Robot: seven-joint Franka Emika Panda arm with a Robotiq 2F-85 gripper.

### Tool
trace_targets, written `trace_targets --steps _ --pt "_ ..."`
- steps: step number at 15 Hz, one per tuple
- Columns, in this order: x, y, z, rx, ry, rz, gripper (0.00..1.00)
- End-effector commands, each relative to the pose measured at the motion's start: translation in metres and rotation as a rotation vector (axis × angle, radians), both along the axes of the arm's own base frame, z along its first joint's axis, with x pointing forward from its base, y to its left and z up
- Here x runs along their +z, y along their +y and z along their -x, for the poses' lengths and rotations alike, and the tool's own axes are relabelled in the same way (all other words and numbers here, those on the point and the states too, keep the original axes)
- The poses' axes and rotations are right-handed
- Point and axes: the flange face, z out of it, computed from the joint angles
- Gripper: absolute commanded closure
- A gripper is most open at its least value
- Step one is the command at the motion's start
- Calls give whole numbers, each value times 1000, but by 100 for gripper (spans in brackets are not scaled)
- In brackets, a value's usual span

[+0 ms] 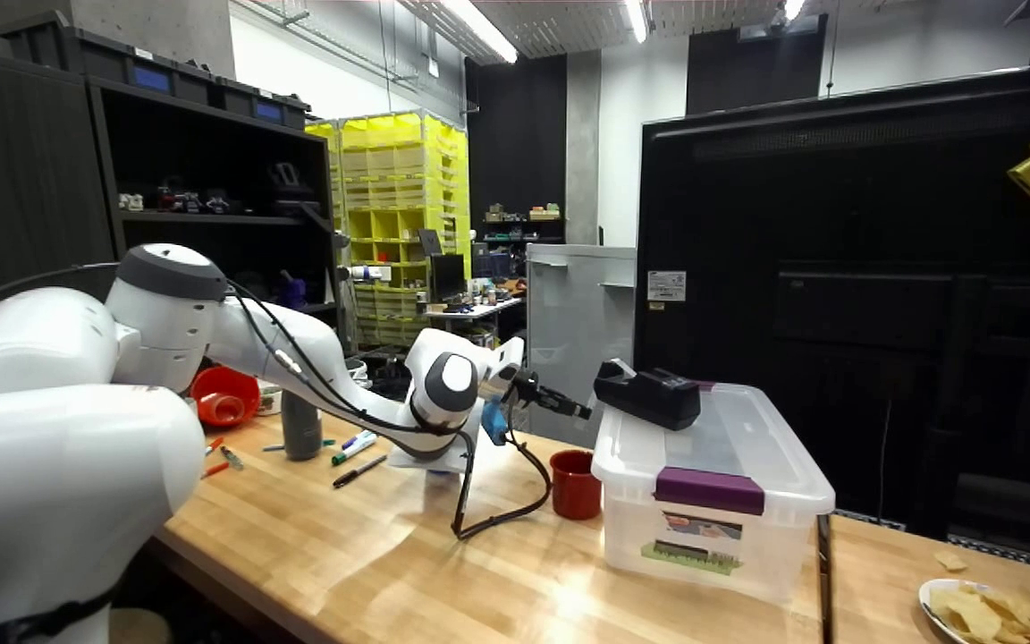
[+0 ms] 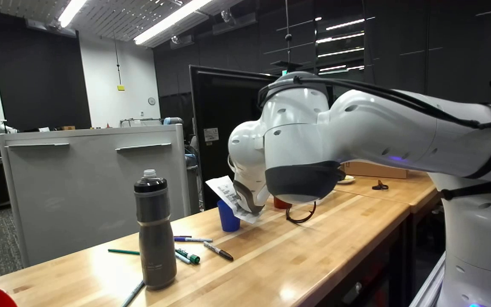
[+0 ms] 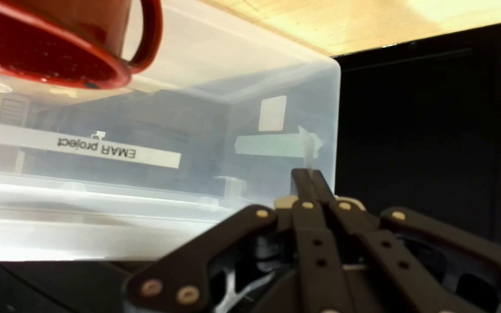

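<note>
A thin see-through strip (image 3: 307, 145) is pinched at the very tips of the gripper (image 3: 308, 171); the fingers (image 3: 302, 184) are pressed together, with nothing thicker caught between them. In the wrist view, the strip is seen in front of a clear plastic box (image 1: 770, 537); whether the box is touched cannot be told. In an exterior view, the gripper is held just beside a black tape dispenser (image 1: 658, 402), which is set on top of the box. A red mug (image 1: 575, 487) is stood upright on the wooden table (image 1: 408, 572), close beside the box. A printed sheet of paper (image 2: 228, 194) is seen by the wrist of the arm, and a blue cup (image 2: 228, 221) is partly hidden by it. Farther off, a grey bottle (image 2: 157, 243) and several pens (image 2: 218, 251) are laid out, and crisps (image 1: 993, 617) are heaped on a white plate (image 1: 928, 592)
</note>
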Motion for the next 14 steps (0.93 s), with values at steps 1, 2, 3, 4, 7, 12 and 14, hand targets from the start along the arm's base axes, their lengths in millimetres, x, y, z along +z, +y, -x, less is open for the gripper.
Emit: trace_targets --steps 1,2,3,4,7,12,14 --pt "6 15 10 25 -12 16 100" --pt "8 18 12 32 -15 20 100" --pt "10 21 14 38 -19 24 100" --pt "11 23 15 42 -23 29 100" --pt "14 25 18 40 -35 47 100" --pt "17 25 24 38 -53 105 100" --pt "16 25 26 41 -60 126 100"
